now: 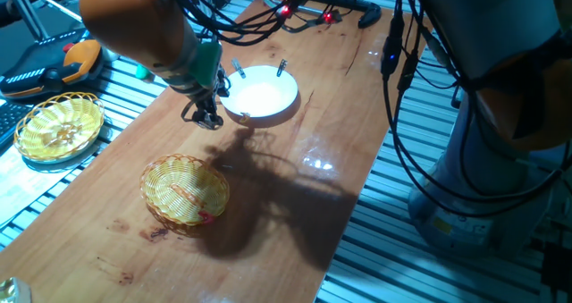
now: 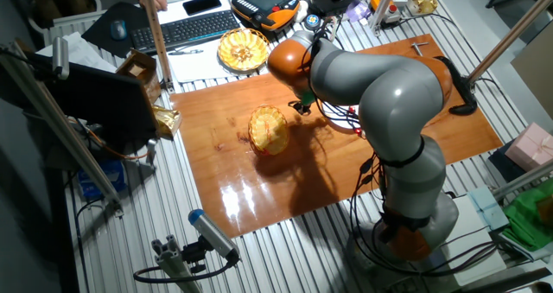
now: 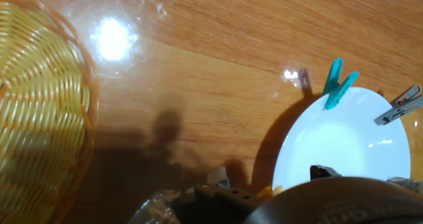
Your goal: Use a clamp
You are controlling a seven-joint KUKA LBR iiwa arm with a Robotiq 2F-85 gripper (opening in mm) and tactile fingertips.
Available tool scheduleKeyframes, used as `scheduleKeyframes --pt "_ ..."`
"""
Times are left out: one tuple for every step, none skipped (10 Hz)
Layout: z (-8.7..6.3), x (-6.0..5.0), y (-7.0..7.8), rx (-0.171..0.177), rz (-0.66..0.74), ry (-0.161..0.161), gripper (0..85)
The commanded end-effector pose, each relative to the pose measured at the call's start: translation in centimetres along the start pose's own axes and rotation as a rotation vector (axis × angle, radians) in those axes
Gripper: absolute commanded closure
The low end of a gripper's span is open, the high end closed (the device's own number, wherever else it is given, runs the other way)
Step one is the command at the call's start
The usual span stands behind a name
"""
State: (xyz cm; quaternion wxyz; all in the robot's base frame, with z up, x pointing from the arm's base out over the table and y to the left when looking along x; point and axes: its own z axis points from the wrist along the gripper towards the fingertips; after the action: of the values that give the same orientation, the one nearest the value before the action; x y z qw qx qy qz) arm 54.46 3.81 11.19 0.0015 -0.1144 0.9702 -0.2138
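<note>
My gripper [image 1: 207, 115] hangs low over the wooden table, just left of the white bowl [image 1: 264, 96]. In the hand view only a small tan-yellow bit of the clamp [image 3: 268, 192] shows between the dark fingers [image 3: 218, 180] at the bottom edge, beside the bowl's rim [image 3: 291, 145]; the jaws are part open. A blue clip [image 3: 337, 84] and a grey clip [image 3: 400, 106] are clipped on the bowl's far rim. In the other fixed view the arm hides the bowl, and the gripper [image 2: 302, 105] is barely seen.
A yellow wicker basket [image 1: 185, 189] stands on the table in front of the gripper; it also shows in the hand view [image 3: 39, 105] and the other fixed view [image 2: 269, 130]. A second yellow basket [image 1: 61, 127] sits off the table's left side. Cables [image 1: 393, 62] hang at the right.
</note>
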Motion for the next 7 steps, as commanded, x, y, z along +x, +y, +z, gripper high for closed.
scheduleKeyframes --pt "0.01 -0.01 -0.01 0.002 0.000 -0.001 20.3" --pt "0.01 -0.01 -0.01 0.008 0.000 -0.001 18.7" --pt "0.01 -0.01 -0.01 0.005 0.001 -0.002 16.7" --pt "0.01 -0.01 -0.01 0.005 0.004 -0.001 15.3" --pt "0.01 -0.01 -0.01 0.001 0.008 0.002 14.3" --pt "0.01 -0.01 -0.01 0.002 0.009 0.013 14.0" --pt "0.01 -0.01 -0.01 0.002 0.009 0.021 13.7"
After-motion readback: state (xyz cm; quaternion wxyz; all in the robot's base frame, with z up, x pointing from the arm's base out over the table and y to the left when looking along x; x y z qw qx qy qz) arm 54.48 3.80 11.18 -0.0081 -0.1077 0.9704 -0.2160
